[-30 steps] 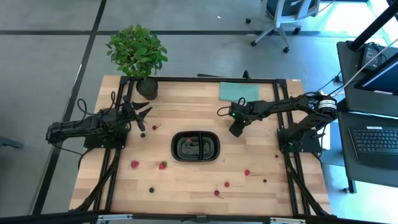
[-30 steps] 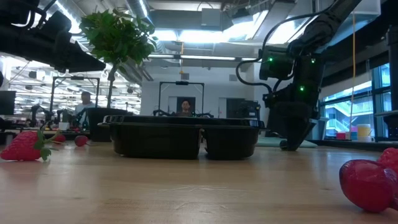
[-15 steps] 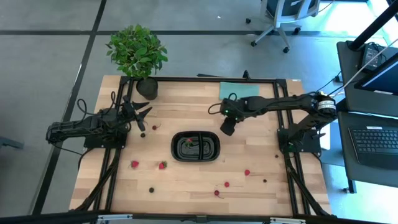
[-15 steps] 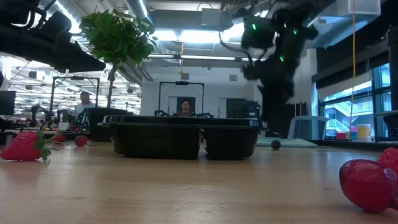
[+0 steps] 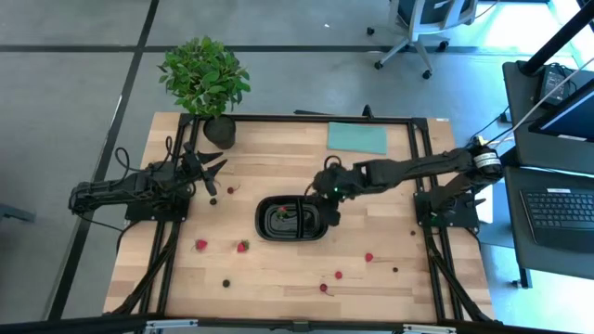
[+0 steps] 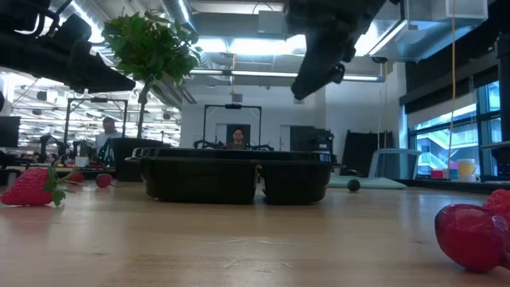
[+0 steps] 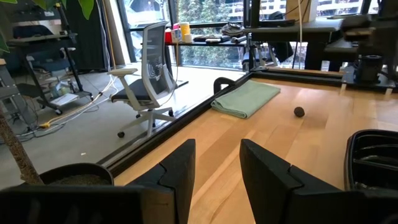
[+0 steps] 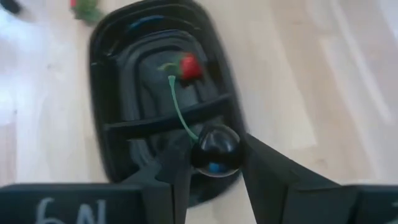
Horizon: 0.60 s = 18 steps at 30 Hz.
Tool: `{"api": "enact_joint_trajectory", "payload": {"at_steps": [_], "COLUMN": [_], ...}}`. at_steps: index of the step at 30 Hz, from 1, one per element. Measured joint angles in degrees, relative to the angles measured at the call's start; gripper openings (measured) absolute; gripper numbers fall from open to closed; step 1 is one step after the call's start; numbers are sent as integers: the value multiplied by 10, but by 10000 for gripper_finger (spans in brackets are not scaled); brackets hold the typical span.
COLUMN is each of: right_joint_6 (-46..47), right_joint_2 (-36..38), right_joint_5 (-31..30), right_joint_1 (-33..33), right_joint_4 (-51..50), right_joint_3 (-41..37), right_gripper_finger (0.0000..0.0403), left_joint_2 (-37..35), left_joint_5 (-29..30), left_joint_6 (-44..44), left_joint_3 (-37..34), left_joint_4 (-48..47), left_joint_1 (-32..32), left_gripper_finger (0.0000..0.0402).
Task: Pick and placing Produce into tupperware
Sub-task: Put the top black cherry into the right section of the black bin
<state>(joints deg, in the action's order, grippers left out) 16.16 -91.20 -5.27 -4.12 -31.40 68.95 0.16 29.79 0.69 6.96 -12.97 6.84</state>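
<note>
Right wrist view: the right gripper (image 8: 215,154) is clamped on one dark round berry (image 8: 216,148), a finger pressed to each side of it. It hangs above the black tray (image 8: 102,93), near the divider and over the compartment that the high view shows on the picture's right. The low view puts it well above the rim.

By my reading, the step in hand is the carry ending and the drop about to start. The next move calls for lowering the berry into that compartment and parting the fingers only once it sits inside the walls. A round berry let go from high up could bounce or roll out.

The left gripper (image 7: 217,163) waits at the left of the table (image 5: 278,167) near the potted plant (image 5: 204,74). Its fingers are apart with nothing between them.

Counted from the high view:
- One tray with two compartments.
- One strawberry (image 8: 189,65) already in the other compartment, its green leafy cap still on.
- Five red pieces loose on the wood in front of the tray.
- About four dark berries loose, two of them near the left gripper; these are too small to count with certainty.
- One berry in the grip.
- One teal cloth (image 5: 356,137) and one plant.
</note>
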Motion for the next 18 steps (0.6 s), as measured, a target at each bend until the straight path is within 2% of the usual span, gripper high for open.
{"api": "enact_joint_trajectory", "payload": {"at_steps": [12,18], "right_joint_6": [1,2], "right_joint_2": [-107,-146], "right_joint_5": [0,28], "right_joint_1": [-33,-33], "right_joint_4": [42,41], "right_joint_3": [0,0], "right_gripper_finger": [125,125], "left_joint_2": [0,0], "left_joint_5": [0,0], "left_joint_6": [0,0], "left_joint_3": [0,0], "left_joint_4": [0,0], "left_joint_1": [0,0], "left_gripper_finger": [120,120]}}
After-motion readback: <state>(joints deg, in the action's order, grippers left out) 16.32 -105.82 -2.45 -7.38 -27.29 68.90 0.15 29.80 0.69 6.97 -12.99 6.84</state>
